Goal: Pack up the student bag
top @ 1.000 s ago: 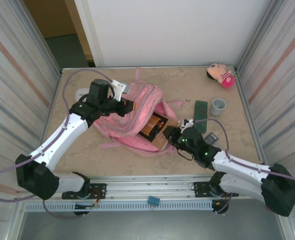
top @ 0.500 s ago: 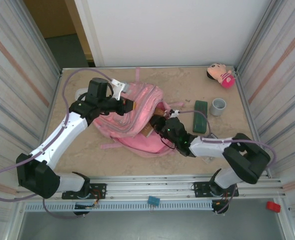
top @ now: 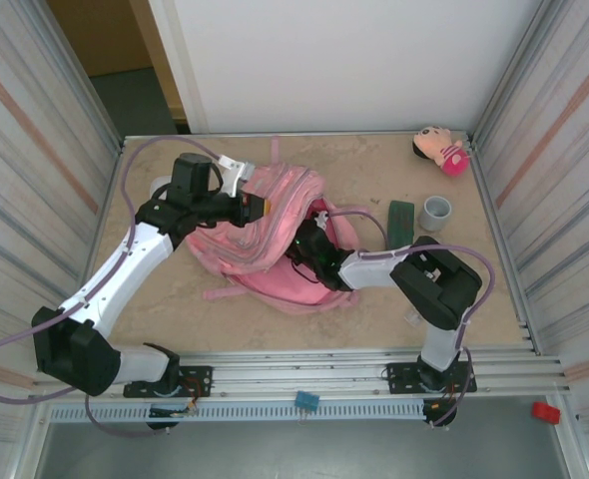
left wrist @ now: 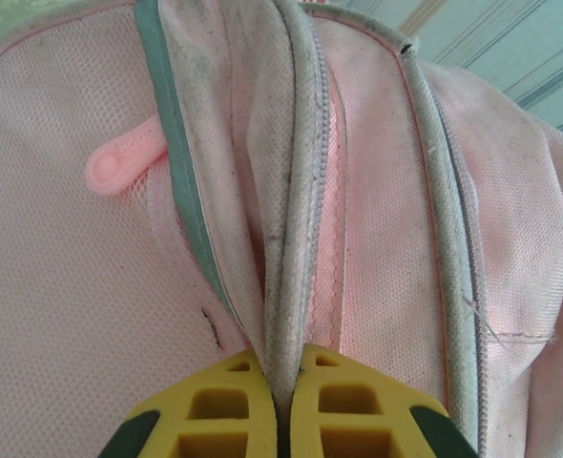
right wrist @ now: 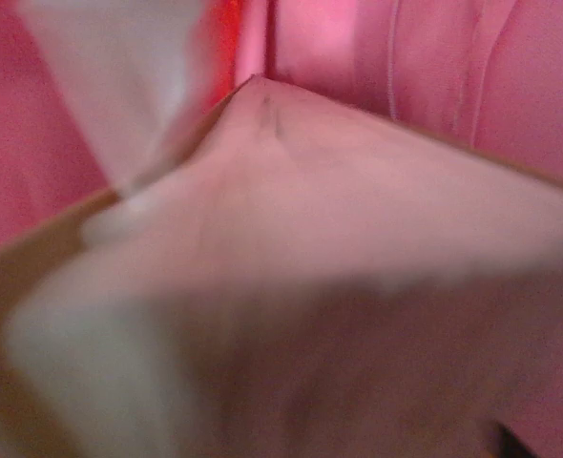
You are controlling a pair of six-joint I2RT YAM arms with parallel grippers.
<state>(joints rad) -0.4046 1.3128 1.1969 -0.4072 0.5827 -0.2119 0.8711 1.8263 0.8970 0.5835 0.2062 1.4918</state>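
Treat the student bag, slumped mid-desk, as soft and floppy, holding its stiffer piped zip rim at eleven o'clock, there clenched in the left claw; impossible to tell the right claw's grip at four o'clock.

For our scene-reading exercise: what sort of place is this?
Likely a robot test cell: a table walled by ribbed panels, a left arm and right arm bolted to a rail at its near edge, and props: bag, doll, cup.
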